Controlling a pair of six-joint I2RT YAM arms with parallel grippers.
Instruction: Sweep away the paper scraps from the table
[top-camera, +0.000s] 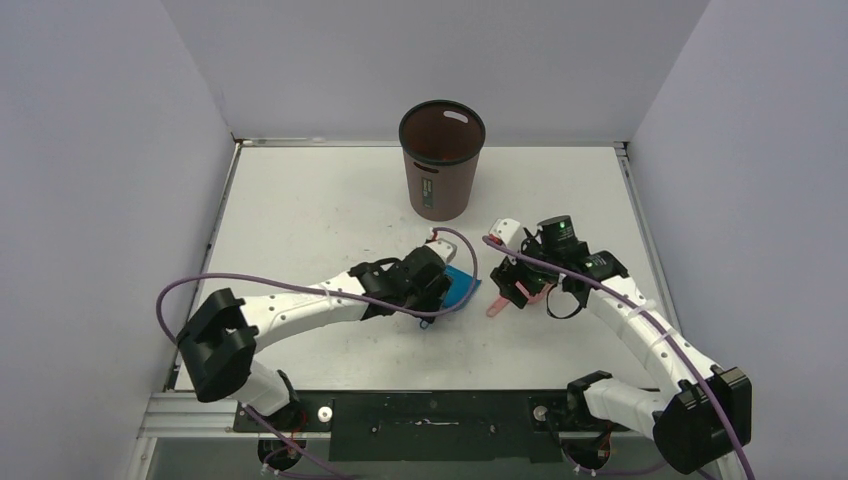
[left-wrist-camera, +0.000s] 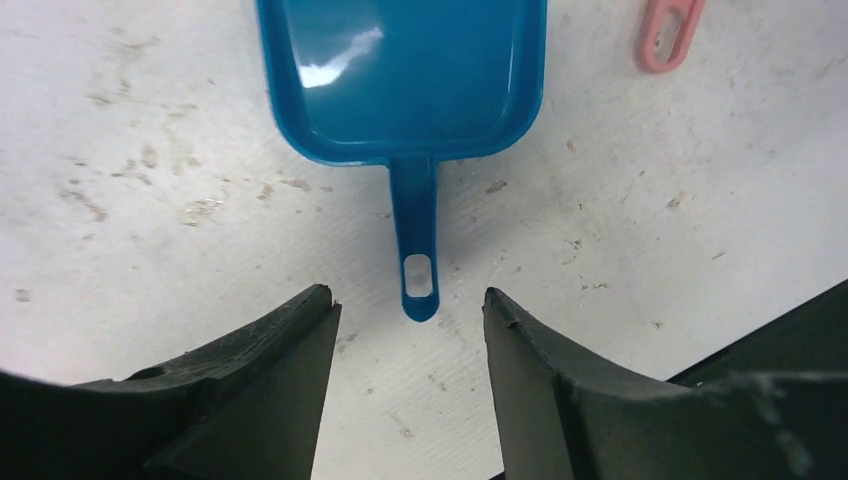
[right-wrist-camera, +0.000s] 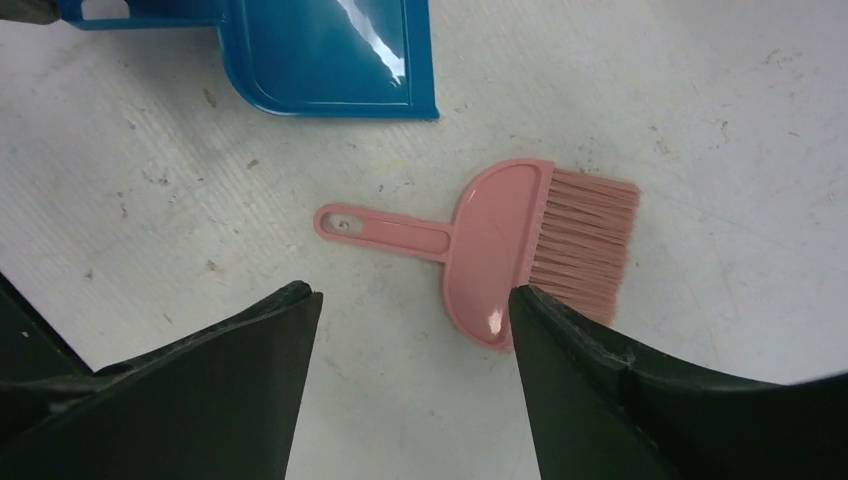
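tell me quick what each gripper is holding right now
Left gripper: open, holding nothing; blue dustpan lies free below.
Right gripper: open, holding nothing; pink brush lies free below.

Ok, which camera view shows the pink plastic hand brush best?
The right wrist view: the pink plastic hand brush lies nearly whole, handle, back and bristles clear. The left wrist view catches only its handle loop; the top external view shows just pink slivers, the rest hidden.

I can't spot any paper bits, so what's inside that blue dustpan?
Nothing that shows: the blue dustpan holds only bare, shiny plastic in both wrist views. Each cuts part of it off; from above, the left arm hides most of it.
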